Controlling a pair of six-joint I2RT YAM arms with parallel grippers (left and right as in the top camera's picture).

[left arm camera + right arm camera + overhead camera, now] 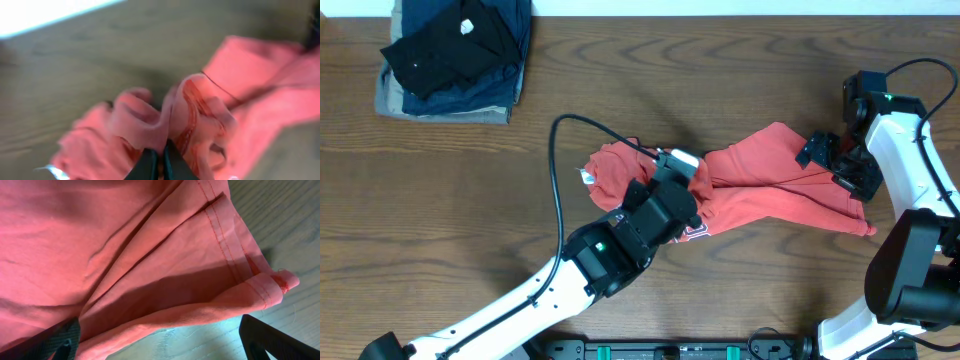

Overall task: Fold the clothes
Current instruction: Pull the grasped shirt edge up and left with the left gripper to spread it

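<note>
At the far left of the wooden table (720, 80), towards its back edge, sits a stack of folded garments (455, 55), black on top of navy and grey-blue. To the right of it, a black cable (556, 170) loops across the wood to the left arm. The left gripper (160, 162) is closed tight, pinching a raised ridge of the orange-red T-shirt (770, 185) near the garment's bunched left end. A patch of dark and white print (695, 230) shows just beside the gripper. The T-shirt lies crumpled across the middle of the table, stretched out towards the right. At its right end, the right gripper (160, 330) has its jaws spread wide. Its two fingers hover above the shirt near the stitched hem corner and grip nothing.
</note>
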